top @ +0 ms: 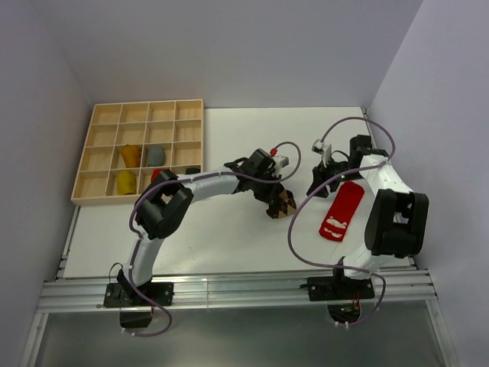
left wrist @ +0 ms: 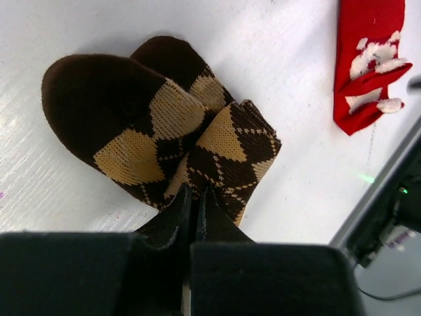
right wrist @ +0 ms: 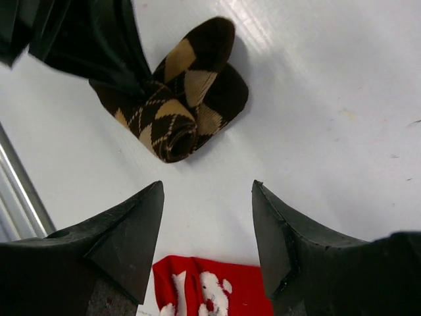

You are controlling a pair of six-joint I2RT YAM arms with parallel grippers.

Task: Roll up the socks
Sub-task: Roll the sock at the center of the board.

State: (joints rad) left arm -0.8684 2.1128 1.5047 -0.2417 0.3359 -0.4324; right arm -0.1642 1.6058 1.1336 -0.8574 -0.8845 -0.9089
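A shallow wooden tray (top: 105,136) split into square compartments lies at the far left of the white table (top: 229,138). Inside it sit two mustard-orange cloth bundles (top: 131,155), a plain grey bundle (top: 156,156) in the compartment to the right of the upper mustard one, and a red bundle (top: 157,174) partly hidden by the left arm.

To the right of the tray and well apart from it lie the dark brown and tan argyle socks (left wrist: 164,125), one on the other. Their rounded brown toes lie flat and their cuff end is turned over into a partial roll. The left gripper (left wrist: 195,192) is closed tight at that rolled end, nipping the edge of the cloth.

Farther right of the tray, a flat red sock (top: 341,210) with white marks lies stretched out on the table. The marks are too blurred to read as letters. The right gripper (right wrist: 207,184) hangs over bare table between the two, its jaws spread wide.
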